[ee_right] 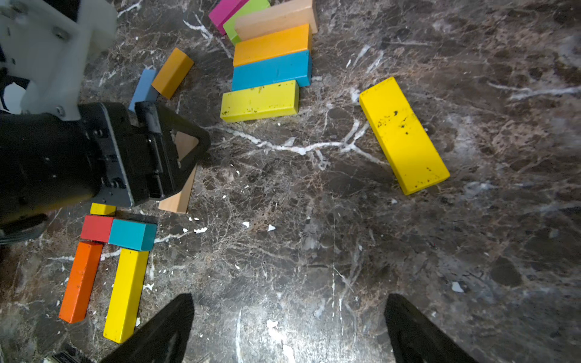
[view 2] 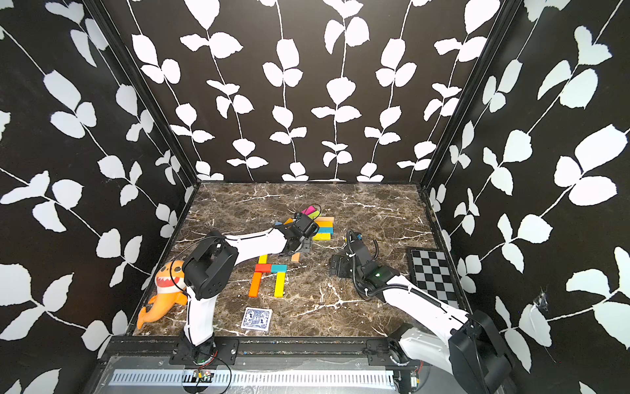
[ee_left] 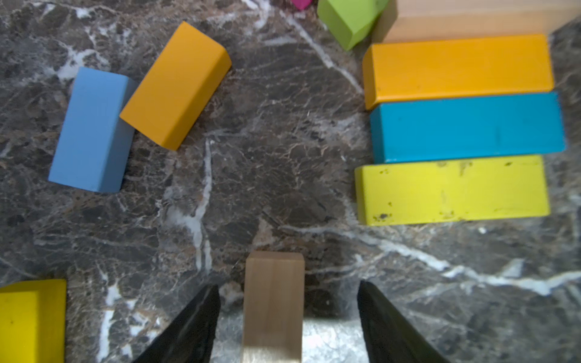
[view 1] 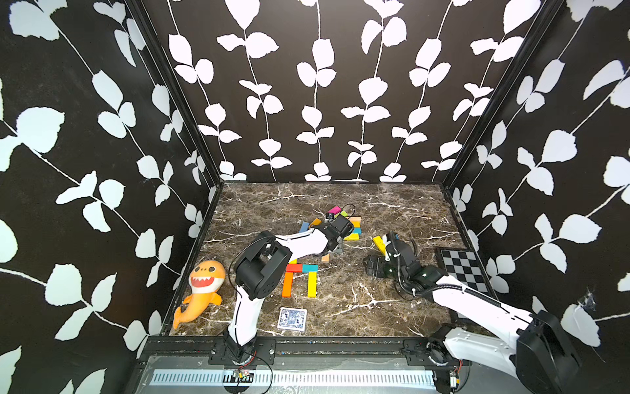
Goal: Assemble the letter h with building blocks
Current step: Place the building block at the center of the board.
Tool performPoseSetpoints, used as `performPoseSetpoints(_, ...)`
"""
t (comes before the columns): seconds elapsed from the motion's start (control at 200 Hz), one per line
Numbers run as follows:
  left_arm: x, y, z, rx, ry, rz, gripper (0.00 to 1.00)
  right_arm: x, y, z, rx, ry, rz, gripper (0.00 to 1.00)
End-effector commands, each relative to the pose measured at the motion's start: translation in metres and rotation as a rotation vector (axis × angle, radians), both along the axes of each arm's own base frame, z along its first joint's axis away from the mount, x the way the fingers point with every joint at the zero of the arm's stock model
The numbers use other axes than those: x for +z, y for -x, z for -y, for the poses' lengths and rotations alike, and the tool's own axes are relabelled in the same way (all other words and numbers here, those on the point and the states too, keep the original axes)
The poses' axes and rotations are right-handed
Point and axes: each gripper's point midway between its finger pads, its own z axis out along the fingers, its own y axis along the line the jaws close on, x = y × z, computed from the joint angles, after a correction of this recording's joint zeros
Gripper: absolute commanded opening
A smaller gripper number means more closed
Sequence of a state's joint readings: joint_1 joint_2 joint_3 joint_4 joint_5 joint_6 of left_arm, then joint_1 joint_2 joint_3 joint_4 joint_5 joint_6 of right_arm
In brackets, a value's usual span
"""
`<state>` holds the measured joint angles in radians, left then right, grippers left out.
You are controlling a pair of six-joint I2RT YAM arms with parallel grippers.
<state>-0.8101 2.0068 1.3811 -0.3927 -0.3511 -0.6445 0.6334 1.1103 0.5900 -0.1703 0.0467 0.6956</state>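
left hand loose around the tan block

my left hand (ee_left: 287, 286) is spread. its fingers (ee_left: 195, 323) stand either side of the tan block (ee_left: 273, 308) with a gap on each side, so nothing is gripped. in the right wrist view that block seems to lean, one end raised under the hand, though i can't be sure from that angle.

it sits on the worktop (view 1: 375, 307) just past the part-built letter. there, an orange block (view 1: 287, 285) and a yellow block (view 1: 312, 285) lie side by side as legs. a red block (view 1: 294, 267) and a teal block (view 1: 309, 267) run end to end across their far ends. a short yellow piece (view 1: 292, 261) shows beyond the red one, mostly hidden by the arm.

further back is a row (ee_left: 462, 125) of tan, orange, blue and yellow blocks lying long side to long side. a light blue block (ee_left: 91, 132) and a short orange one (ee_left: 176, 85) touch at a corner.

my right hand (ee_right: 289, 297) is spread wide and empty over bare worktop, with a loose yellow block (ee_right: 404, 135) near it.
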Motion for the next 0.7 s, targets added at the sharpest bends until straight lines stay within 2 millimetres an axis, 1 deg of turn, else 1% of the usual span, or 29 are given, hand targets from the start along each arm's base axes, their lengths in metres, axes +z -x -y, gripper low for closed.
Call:
performPoseSetpoints(0.0, 0.070, -0.009, 0.016, -0.042, 0.132, 0.116, 0.79, 0.000, 0.001, 0.005, -0.012, -0.004, 0.002, 0.95)
performPoseSetpoints(0.13, 0.108, 0.003, 0.024, -0.115, 0.241, 0.150, 0.87, 0.004, 0.000, 0.003, 0.001, -0.004, 0.010, 0.95)
performPoseSetpoints(0.245, 0.127, 0.023, 0.019, -0.173, 0.317, 0.168, 0.93, 0.011, -0.003, 0.001, 0.014, -0.001, 0.020, 0.95)
performPoseSetpoints(0.325, 0.129, 0.038, 0.014, -0.205, 0.354, 0.161, 0.96, 0.014, -0.007, 0.002, 0.007, 0.013, 0.027, 0.96)
performPoseSetpoints(0.36, 0.127, 0.046, 0.013, -0.226, 0.371, 0.149, 0.96, 0.015, -0.010, 0.002, -0.001, 0.016, 0.027, 0.99)
performPoseSetpoints(0.47, 0.126, 0.068, 0.010, -0.284, 0.430, 0.129, 0.98, 0.014, -0.016, -0.005, 0.004, 0.019, 0.004, 1.00)
performPoseSetpoints(0.54, 0.132, 0.079, 0.003, -0.306, 0.460, 0.149, 0.99, 0.014, -0.020, -0.018, 0.041, -0.001, -0.016, 0.99)
performPoseSetpoints(0.585, 0.135, 0.085, -0.001, -0.321, 0.467, 0.166, 0.99, 0.016, -0.023, -0.030, 0.082, -0.026, -0.022, 0.99)
performPoseSetpoints(0.696, 0.131, 0.098, -0.018, -0.323, 0.447, 0.168, 0.99, 0.020, -0.034, -0.053, 0.134, -0.064, -0.032, 0.98)
